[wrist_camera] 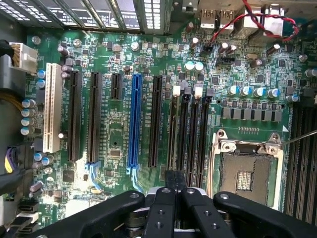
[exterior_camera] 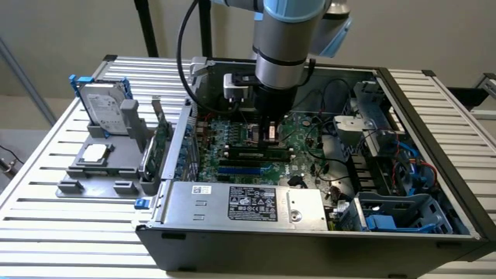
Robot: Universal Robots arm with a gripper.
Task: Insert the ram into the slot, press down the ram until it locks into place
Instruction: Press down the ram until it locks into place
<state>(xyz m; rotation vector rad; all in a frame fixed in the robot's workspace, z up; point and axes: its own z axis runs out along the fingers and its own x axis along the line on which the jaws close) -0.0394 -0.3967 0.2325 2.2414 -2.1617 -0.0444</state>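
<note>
The claw (wrist_camera: pixel 174 191) is hanging pinched shut over the slot (wrist_camera: pixel 184 134), with the ram (exterior_camera: pixel 256 154) already sitting in the board.

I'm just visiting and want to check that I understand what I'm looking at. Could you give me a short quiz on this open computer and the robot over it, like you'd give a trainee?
1. True or false: the computer case has its cover on, so the motherboard is hidden.
2. In the wrist view, one long slot stands out among the black ones. Which colour is it? A red, B blue, C yellow.
3. In the exterior view, is the robot's hand above the motherboard or above the silver labelled box?

Key: 1 false, the case is open and the board shows. 2 B. 3 the motherboard.
</note>
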